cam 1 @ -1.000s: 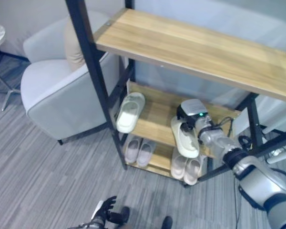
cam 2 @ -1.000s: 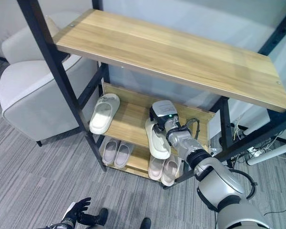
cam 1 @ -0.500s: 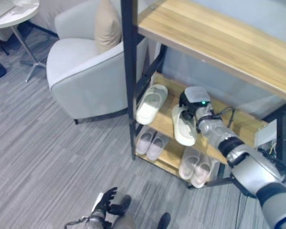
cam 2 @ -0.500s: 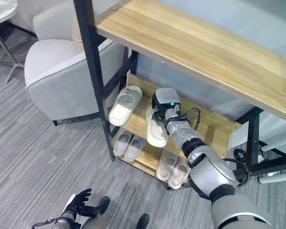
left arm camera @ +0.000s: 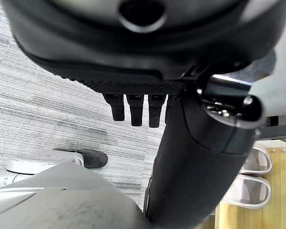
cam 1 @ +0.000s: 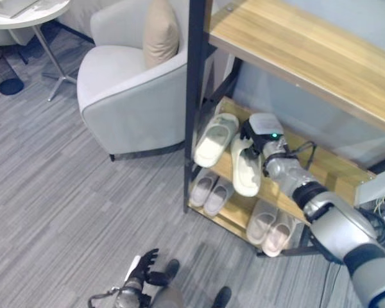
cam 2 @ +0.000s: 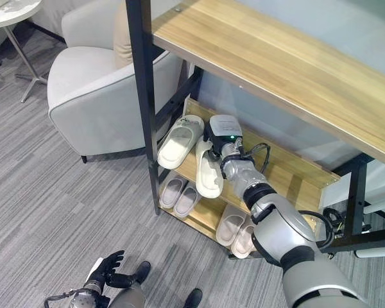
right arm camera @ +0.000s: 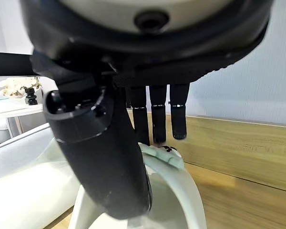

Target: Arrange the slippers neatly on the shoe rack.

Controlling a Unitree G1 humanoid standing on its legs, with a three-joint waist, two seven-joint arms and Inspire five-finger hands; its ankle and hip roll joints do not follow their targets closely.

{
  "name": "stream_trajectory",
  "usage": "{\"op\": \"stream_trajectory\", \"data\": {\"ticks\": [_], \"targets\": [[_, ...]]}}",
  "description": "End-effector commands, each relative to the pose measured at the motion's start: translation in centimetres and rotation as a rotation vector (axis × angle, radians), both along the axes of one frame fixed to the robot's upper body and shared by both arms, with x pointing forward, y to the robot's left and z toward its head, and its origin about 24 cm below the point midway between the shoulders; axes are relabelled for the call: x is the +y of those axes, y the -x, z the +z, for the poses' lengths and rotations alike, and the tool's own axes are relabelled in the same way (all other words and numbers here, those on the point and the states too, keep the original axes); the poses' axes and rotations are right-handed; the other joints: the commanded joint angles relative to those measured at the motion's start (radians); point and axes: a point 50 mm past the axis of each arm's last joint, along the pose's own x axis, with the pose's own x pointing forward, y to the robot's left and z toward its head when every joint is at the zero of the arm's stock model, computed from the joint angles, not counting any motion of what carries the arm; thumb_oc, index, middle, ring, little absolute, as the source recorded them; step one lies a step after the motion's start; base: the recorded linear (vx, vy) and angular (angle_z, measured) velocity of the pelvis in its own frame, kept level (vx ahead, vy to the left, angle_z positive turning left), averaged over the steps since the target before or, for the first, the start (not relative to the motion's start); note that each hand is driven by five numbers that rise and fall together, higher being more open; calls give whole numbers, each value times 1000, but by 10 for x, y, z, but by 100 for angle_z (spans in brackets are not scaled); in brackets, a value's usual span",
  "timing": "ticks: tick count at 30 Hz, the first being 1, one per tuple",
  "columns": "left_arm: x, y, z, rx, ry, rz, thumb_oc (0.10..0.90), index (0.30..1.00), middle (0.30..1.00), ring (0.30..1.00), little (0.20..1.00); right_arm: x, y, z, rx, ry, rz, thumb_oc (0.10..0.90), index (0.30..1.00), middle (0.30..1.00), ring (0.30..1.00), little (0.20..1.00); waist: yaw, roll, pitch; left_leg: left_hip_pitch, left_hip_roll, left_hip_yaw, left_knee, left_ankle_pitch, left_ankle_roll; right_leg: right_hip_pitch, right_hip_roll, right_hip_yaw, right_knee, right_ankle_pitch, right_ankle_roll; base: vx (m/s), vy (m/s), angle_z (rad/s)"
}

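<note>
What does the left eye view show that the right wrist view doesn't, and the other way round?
Left eye view alone: the whole rack, an armchair with a cushion, two slipper pairs on the bottom shelf, and the left robot hand low over the floor.

Right wrist view alone: a close look at the right robot hand, thumb inside the slipper, fingers straight above it.

Both share: that slipper, its neighbour, and the middle shelf.
</note>
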Motion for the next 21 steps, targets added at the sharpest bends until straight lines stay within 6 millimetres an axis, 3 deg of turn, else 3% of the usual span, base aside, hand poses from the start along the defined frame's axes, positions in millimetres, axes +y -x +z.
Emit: {"op": "stream_trajectory", "data": {"ticks": [1, 9, 18, 21], "targets": [[-5, -1, 1, -21, 6, -25, 800, 900, 900, 900, 900, 5, -8, 63, -213, -33, 38, 800, 900, 900, 900, 900, 26, 7, -10, 54, -42, 54, -20, -78, 54, 58, -39, 59, 8, -53, 72, 13, 18, -13], [-9, 2, -1, -13, 19, -18, 800, 900, 900, 900, 900, 21, -2, 66, -242, -33, 133, 800, 900, 900, 900, 900, -3, 14, -16, 75, -30, 80, -26, -88, 55, 53, -35, 89, 6, -53, 69, 5, 6, -13], [-11, 7, -3, 1, 30, -10, 800, 900, 900, 900, 900, 21, 8, 65, -267, -73, 187, 800, 900, 900, 900, 900, -34, 28, -32, 99, -22, 104, -33, -97, 53, 56, -30, 109, 3, -57, 68, 6, 4, -10], [-12, 10, -5, 10, 36, 1, 800, 900, 900, 900, 900, 18, 14, 63, -278, -174, 204, 800, 900, 900, 900, 900, -50, 37, -37, 110, -20, 111, -38, -100, 52, 59, -31, 113, 2, -57, 67, 3, 0, -13]]}}
